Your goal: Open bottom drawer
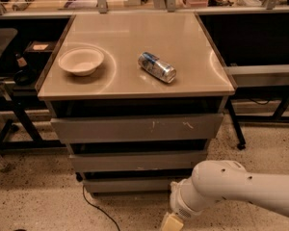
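While bottom drawer (130,185) sits shut, gripper (172,222) low before it, state unclear

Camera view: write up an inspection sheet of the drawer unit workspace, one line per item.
Surface: tan cabinet top, glossy, carrying two things.
Job's things: bottom drawer, the lowest grey front; no interior shows, so it looks shut.
Clutter: white bowl upright at left; can on its side near centre, apart from the bowl.
Gripper: gripper low at the picture's bottom edge, in front of the bottom drawer, apparently not touching it.
Cables: black cable on the floor.
Surroundings: speckled floor; cluttered bench behind.
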You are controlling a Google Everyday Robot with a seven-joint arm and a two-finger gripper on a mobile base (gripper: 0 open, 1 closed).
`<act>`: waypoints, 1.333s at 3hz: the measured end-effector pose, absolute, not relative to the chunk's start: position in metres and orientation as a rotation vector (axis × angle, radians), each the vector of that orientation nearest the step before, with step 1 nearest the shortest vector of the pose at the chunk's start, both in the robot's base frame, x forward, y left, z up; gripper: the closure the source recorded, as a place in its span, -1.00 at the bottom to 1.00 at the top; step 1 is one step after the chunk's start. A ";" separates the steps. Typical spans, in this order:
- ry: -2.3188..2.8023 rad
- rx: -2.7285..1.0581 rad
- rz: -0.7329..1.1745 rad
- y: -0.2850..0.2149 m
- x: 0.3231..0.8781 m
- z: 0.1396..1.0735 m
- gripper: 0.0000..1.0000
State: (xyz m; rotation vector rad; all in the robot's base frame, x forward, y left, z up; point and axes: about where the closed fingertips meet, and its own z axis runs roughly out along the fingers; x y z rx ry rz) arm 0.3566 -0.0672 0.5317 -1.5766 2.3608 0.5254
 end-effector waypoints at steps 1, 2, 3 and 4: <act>2.361 -1.576 0.525 -0.067 0.357 0.532 -1.00; 2.362 -1.491 0.555 -0.064 0.364 0.506 -1.00; 2.354 -1.386 0.531 -0.066 0.383 0.464 -1.00; 2.336 -1.308 0.485 -0.070 0.403 0.432 -1.00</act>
